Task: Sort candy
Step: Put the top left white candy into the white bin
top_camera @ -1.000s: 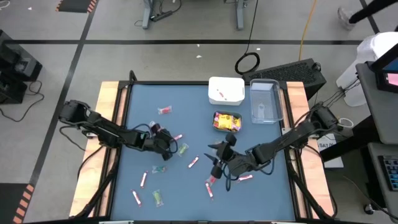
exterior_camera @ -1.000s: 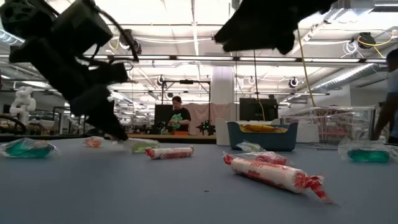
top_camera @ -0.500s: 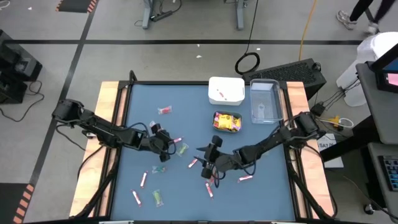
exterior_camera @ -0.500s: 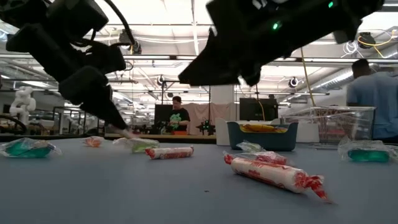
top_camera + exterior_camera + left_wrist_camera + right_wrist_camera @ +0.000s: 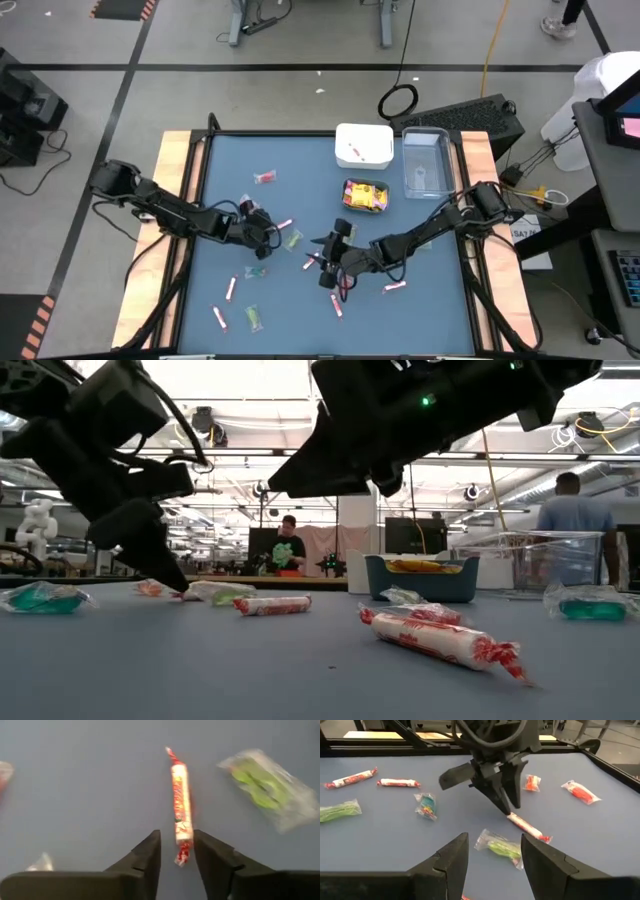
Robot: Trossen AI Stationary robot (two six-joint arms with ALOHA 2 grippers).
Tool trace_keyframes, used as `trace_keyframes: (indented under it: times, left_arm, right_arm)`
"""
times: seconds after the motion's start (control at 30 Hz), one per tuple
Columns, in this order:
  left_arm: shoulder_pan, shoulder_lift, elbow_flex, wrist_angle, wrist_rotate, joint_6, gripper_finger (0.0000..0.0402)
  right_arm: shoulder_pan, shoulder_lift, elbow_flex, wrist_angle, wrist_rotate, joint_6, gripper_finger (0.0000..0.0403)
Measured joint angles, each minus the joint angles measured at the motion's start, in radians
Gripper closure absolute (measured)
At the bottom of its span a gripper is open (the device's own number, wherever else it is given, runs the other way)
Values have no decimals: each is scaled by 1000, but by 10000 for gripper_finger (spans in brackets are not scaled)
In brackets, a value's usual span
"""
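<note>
From above I see the candy [image 5: 263, 177] scattered over the blue tabletop [image 5: 300, 320] — slim pink-white sticks, green and red clear-wrapped pieces — with yellow packets sitting in a teal container [image 5: 365, 196]. A white container [image 5: 363, 145] and a clear container [image 5: 424, 163] stand beside it at the far edge. My left gripper [image 5: 272, 228] is low over a stick near the middle-left; my right gripper [image 5: 327, 268] hovers just right of it, above more sticks.

At tabletop level, a pink-white stick [image 5: 440, 637] lies nearest the lens, twisted ends showing, another stick [image 5: 272, 604] farther back, teal-green pieces [image 5: 42, 598] at either side. People stand in the room behind.

Through the left wrist, one stick [image 5: 181, 804] points away from me, its near twisted end lying between the jaws, which stand slightly apart and not pinching it; a green clear-wrapped piece [image 5: 262, 786] lies nearby.

Through the right wrist, my own jaws are spread and empty — beyond them a green piece [image 5: 501, 848] and the other arm's tip at a stick [image 5: 527, 827].
</note>
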State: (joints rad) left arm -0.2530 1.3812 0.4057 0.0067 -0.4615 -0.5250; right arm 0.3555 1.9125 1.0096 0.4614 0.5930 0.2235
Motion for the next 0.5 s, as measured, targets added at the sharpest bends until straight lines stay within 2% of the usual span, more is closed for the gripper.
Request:
trace_keyframes:
  times: [0.13, 0.27, 0.5]
  left_arm:
    - [-21, 15, -3, 28, -88, -37, 239]
    - [-37, 19, -3, 59, -98, -33, 217]
    - [-35, 125, -2, 183, -118, 135, 217]
  right_arm:
    - [0, 0, 0, 0, 0, 0, 232]
    - [0, 0, 0, -2, 0, -1, 232]
    - [0, 0, 0, -1, -23, -1, 232]
